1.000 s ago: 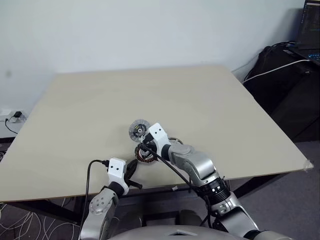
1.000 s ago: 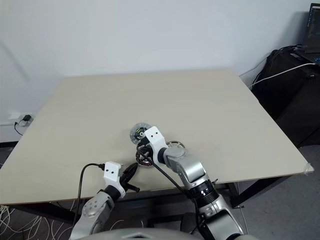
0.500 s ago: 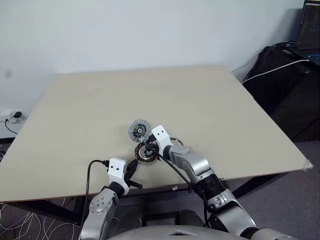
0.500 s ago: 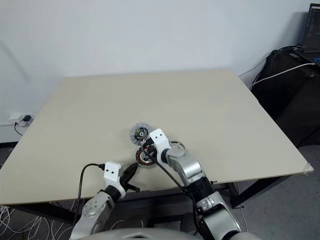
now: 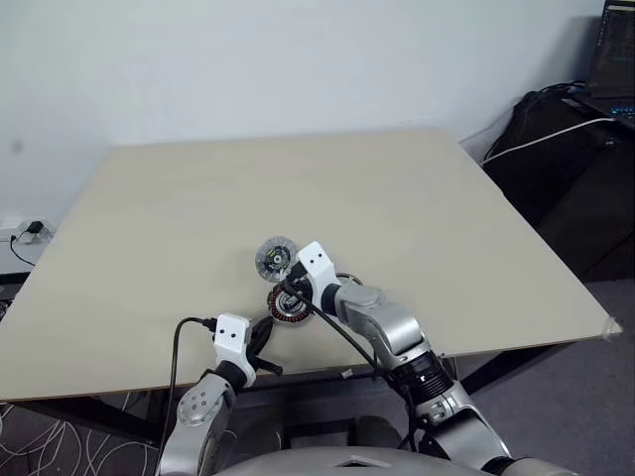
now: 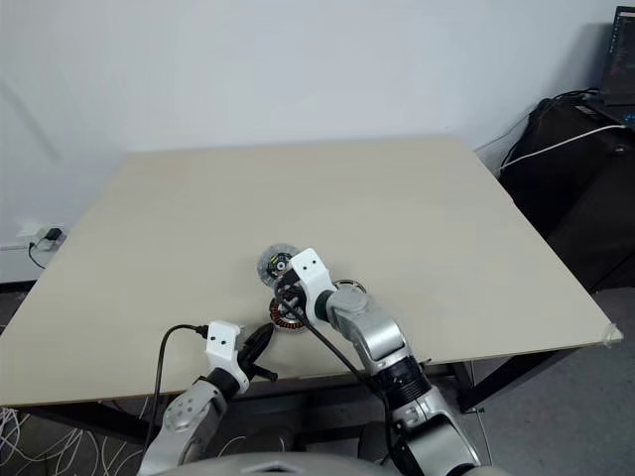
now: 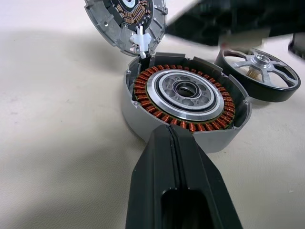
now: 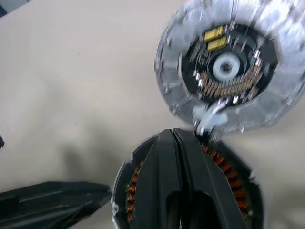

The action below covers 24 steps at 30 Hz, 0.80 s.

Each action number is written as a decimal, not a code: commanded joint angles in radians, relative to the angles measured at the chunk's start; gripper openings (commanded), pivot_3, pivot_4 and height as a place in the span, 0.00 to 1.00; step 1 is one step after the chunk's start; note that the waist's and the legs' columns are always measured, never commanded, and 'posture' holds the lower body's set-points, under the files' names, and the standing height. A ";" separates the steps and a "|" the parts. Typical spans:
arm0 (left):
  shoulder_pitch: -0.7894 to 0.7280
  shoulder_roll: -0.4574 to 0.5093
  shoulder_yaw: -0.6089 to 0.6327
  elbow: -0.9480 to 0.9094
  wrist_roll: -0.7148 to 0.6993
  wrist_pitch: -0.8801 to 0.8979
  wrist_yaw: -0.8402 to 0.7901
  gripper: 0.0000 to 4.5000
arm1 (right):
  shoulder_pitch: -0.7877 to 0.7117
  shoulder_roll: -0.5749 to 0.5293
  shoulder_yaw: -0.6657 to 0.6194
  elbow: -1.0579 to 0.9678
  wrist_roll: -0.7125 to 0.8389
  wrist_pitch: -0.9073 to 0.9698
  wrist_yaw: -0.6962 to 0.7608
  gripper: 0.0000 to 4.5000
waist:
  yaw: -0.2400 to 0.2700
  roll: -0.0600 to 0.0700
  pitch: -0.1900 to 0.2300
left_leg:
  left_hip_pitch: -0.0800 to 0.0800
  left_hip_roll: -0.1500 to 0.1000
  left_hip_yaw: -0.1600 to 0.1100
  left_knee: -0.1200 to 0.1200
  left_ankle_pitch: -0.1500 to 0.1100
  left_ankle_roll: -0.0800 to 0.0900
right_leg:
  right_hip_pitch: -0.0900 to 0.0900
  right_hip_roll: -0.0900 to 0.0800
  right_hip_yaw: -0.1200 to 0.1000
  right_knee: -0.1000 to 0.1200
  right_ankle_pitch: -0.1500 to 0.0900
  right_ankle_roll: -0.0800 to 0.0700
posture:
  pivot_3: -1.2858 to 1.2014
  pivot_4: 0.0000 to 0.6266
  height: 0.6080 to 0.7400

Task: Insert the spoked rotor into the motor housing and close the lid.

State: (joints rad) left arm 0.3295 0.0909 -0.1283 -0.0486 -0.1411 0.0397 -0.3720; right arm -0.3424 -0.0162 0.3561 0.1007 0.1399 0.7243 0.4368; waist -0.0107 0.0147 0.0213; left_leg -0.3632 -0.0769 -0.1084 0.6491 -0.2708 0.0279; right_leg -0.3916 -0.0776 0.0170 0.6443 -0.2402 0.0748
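The motor housing (image 7: 186, 95), a flat disc with copper windings round a silver centre, lies near the table's front edge. Its lid (image 8: 228, 67) lies open just behind it, circuit face up, joined to it by a white connector. The spoked rotor (image 7: 259, 71) rests flat on the table to the housing's right, partly behind my right arm in the eye views. My right gripper (image 5: 288, 291) is shut and empty, its tip hovering over the housing's far rim next to the lid. In front of the housing, my left gripper (image 7: 174, 138) is shut, empty and pointing at it.
The beige table (image 5: 397, 198) stretches wide beyond the parts. Black bags and cables (image 5: 566, 169) stand off its right side. A wall socket (image 5: 30, 230) sits on the left, with loose cables on the floor below.
The right gripper dipped toward the housing half a second ago and has drawn back to about where it was. The left gripper and the parts have not moved.
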 commanded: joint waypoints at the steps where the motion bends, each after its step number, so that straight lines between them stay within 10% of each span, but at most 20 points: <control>1: -0.003 -0.002 -0.002 -0.051 -0.017 -0.008 -0.001 0.00 | 0.003 -0.012 0.008 0.033 -0.019 -0.020 0.004 0.01 | 0.000 0.000 0.000 | 0.000 0.000 0.000 0.000 0.000 0.000 | 0.000 0.000 0.000 0.000 0.000 0.000 | 0.52 0.00 1.00; 24: -0.006 0.012 -0.008 -0.047 -0.025 -0.003 -0.007 0.00 | 0.060 -0.021 -0.102 -0.169 0.054 0.008 -0.018 0.01 | 0.002 -0.001 0.001 | 0.000 0.000 0.000 0.000 0.000 0.000 | 0.000 0.000 0.000 0.000 0.000 0.000 | 0.52 0.00 1.00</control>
State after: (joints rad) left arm 0.3331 0.1014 -0.1294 -0.0505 -0.1601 0.0402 -0.3728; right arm -0.2788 -0.0465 0.2864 -0.0229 0.1747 0.7307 0.4316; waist -0.0087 0.0139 0.0219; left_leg -0.3633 -0.0767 -0.1086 0.6490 -0.2709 0.0280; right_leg -0.3914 -0.0777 0.0168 0.6440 -0.2404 0.0748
